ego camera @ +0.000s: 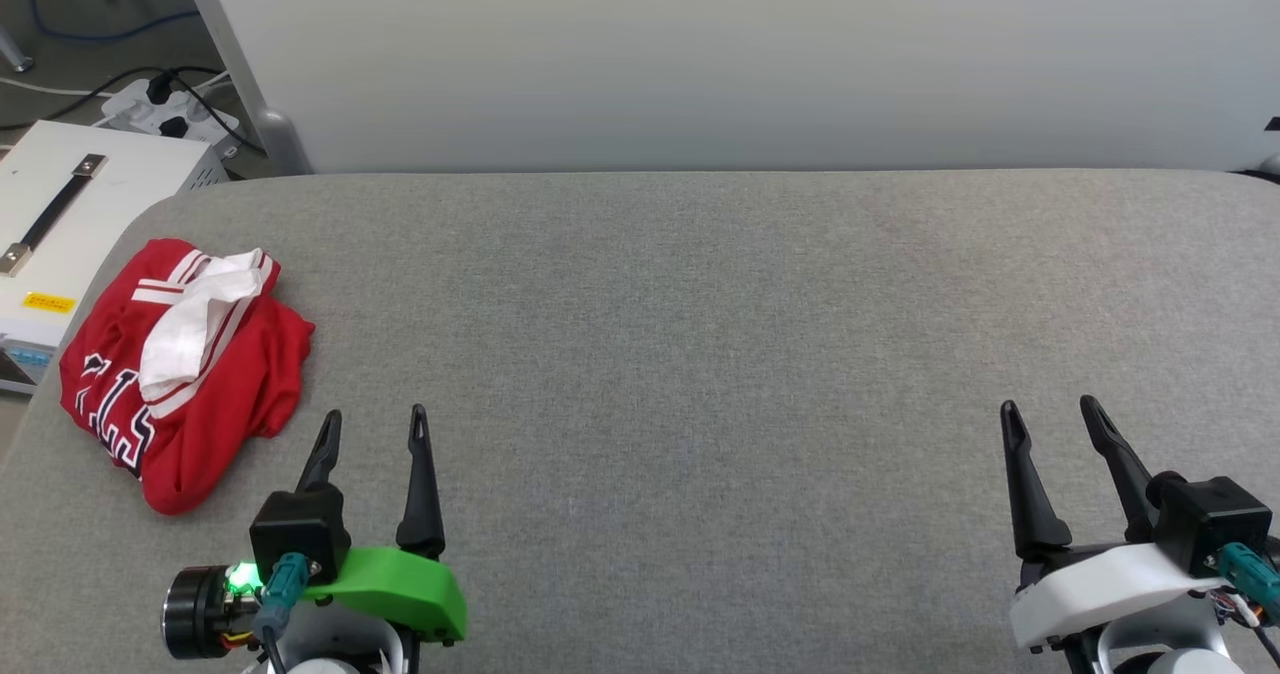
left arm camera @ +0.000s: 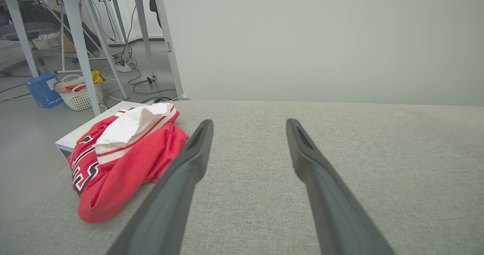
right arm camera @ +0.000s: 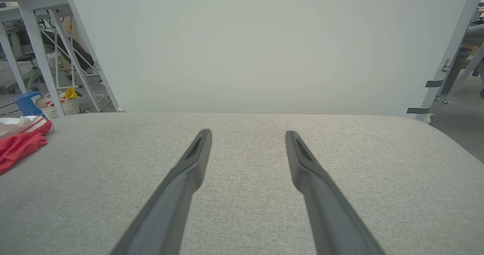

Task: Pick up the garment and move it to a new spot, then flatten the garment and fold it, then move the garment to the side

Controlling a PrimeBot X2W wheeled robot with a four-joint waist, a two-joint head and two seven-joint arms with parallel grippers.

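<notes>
The garment point(ego camera: 225, 379) lies as a crumpled heap at the far left of the grey surface point(ego camera: 700, 334), very close to its left edge. A white sleeve point(ego camera: 190, 319) is on top of the red cloth, and a part of the black lettering is turned toward the near left. A white box point(ego camera: 90, 184) stands just beyond that edge. The left gripper point(ego camera: 375, 414) hovers near the heap, a little to its right and nearer to the robot, without touching it; its jaws are spread apart and hold nothing. The right gripper point(ego camera: 1048, 406) is well apart from the cloth, at the near right of the surface, and its jaws are also spread and empty.

The step in hand seems to be the first one, the picking up, and it is not yet begun. The left arm is the better placed for it. It should turn toward the left and come down over the thick upper part of the heap, so that the jaws close on several layers of red cloth together. To pinch the loose sleeve alone would probably unroll the heap and drag it. Because the cloth lies so near the edge, the pull should go toward the middle of the surface, where both arms can reach for the flattening
</notes>
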